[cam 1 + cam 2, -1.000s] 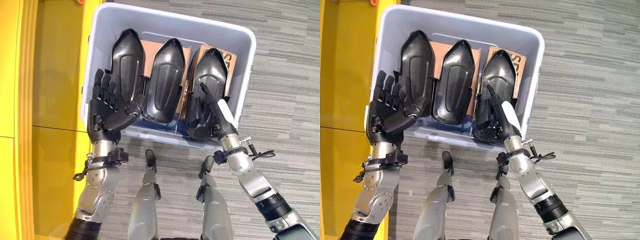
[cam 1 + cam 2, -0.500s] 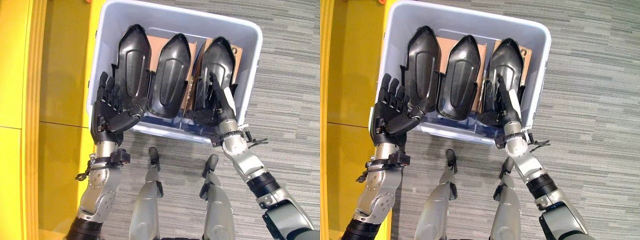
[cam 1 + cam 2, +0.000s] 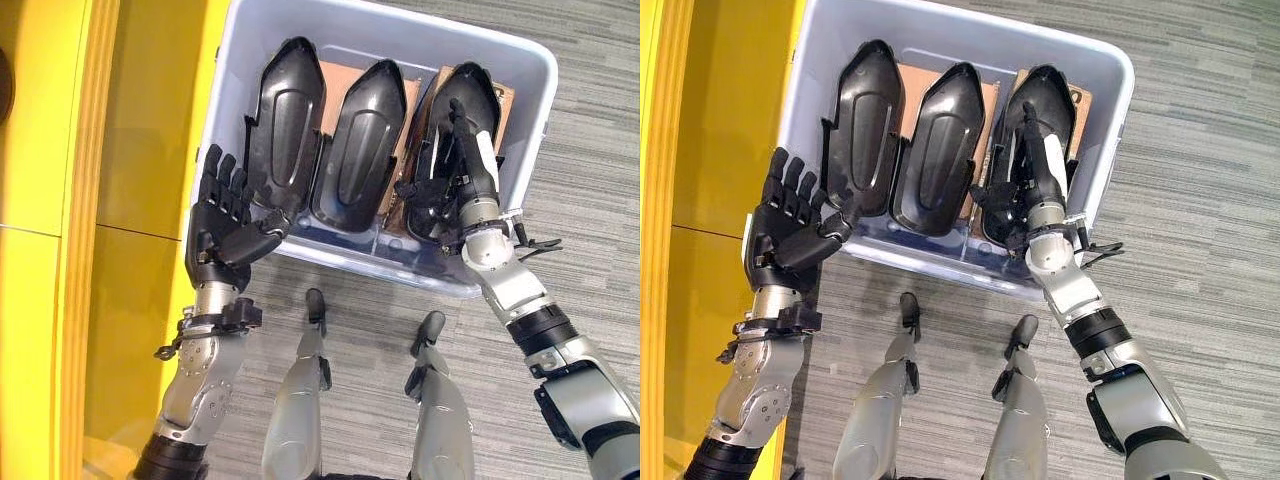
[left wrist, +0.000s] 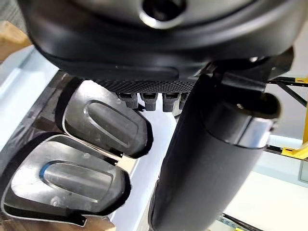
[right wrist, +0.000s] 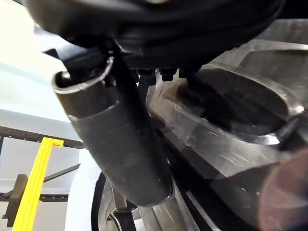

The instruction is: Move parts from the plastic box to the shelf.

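Inside the plastic box [image 3: 520, 130], the right hand [image 3: 462, 190] has pushed deeper, its fingers now lying straight along the right-most part [image 3: 470, 100] without closing. At the box's near left corner, the left hand [image 3: 225, 225] stays spread, thumb touching the left-most part [image 3: 285, 120]. All three parts, including the middle one [image 3: 365, 130], remain in the box; gripping looks imminent.

The plastic box [image 3: 520, 150] looks pale, smooth and slightly translucent. The parts [image 3: 365, 140] by the right hand [image 3: 1025, 195] are glossy black moulded plastic; brown matt cardboard [image 3: 412, 95] lies under them. Grey ribbed carpet [image 3: 590, 150] covers the floor.
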